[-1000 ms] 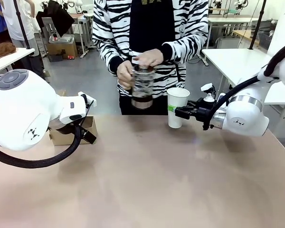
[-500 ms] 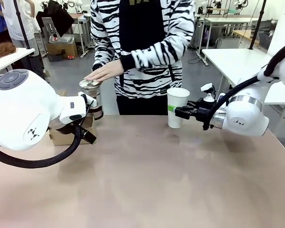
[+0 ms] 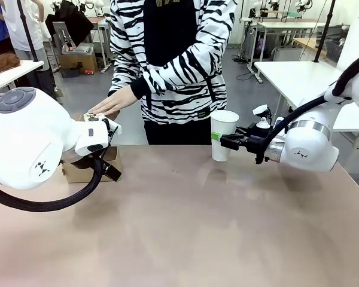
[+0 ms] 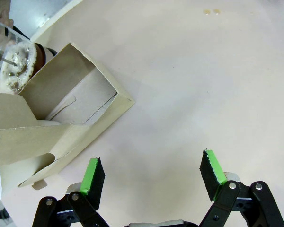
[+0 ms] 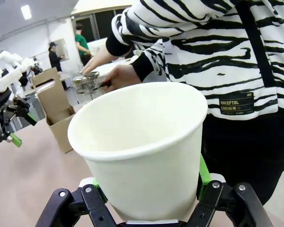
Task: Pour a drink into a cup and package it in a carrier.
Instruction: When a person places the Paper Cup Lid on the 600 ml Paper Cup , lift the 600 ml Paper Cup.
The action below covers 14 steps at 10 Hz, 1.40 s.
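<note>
Note right gripper [image 3: 222, 139] clamped on white cup [image 3: 224, 133], upright near table's [image 3: 185, 227] far edge. Note left gripper [image 4: 154, 170] released, jaws spread wide over bare table beside brown carrier [image 4: 66, 123]. Locate glass jar [image 4: 14, 66], froth inside, just behind carrier, with person's hand [image 3: 107, 103] flat on its lid.

white arms, black cables
you see white rounded shells on the left arm [image 3: 30, 143] and right arm [image 3: 308, 146], each with a black cable and a small dark logo; the left gripper [image 4: 151, 158] is black with green pads [image 4: 91, 172].
</note>
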Motion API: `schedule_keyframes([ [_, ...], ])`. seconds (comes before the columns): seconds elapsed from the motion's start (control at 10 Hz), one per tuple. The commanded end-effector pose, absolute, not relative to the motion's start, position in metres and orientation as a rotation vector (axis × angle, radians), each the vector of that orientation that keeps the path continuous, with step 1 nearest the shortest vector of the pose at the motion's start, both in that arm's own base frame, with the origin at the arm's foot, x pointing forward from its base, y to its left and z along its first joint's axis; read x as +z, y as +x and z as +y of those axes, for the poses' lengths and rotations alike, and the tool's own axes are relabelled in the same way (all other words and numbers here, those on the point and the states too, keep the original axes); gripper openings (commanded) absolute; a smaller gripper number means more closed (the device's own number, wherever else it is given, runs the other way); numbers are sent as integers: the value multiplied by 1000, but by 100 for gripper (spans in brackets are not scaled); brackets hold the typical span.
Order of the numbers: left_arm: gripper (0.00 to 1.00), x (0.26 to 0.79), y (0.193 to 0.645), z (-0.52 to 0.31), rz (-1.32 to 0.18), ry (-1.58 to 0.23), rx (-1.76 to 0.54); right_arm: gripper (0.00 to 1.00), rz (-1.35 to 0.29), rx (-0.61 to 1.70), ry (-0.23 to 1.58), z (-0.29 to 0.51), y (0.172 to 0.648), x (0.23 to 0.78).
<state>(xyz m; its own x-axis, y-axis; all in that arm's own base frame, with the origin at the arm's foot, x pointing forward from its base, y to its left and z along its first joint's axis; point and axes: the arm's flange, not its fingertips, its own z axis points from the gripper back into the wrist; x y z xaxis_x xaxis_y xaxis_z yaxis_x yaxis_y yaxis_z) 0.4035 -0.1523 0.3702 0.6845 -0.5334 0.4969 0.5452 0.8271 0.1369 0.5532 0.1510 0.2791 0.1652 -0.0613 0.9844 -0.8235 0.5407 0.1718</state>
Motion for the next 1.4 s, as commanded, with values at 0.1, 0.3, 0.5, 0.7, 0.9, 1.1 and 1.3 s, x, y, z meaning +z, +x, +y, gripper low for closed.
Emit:
schedule_keyframes([
  [0.1,100,371,403,-152,-550,-25,-604,80,-1309,651,862,153,552,282],
  [0.3,100,371,403,-152,-550,-25,-604,80,-1309,651,862,153,552,282],
  [0.5,100,371,403,-152,-550,-25,-604,80,-1309,651,862,153,552,282],
  [0.7,100,371,403,-152,-550,-25,-604,80,-1309,651,862,153,552,282],
  [0.9,100,371,403,-152,-550,-25,-604,80,-1309,651,862,153,552,282],
  [1.1,100,371,403,-152,-550,-25,-604,80,-1309,651,862,153,552,282],
  [1.3,100,371,403,-152,-550,-25,-604,80,-1309,651,862,153,552,282],
])
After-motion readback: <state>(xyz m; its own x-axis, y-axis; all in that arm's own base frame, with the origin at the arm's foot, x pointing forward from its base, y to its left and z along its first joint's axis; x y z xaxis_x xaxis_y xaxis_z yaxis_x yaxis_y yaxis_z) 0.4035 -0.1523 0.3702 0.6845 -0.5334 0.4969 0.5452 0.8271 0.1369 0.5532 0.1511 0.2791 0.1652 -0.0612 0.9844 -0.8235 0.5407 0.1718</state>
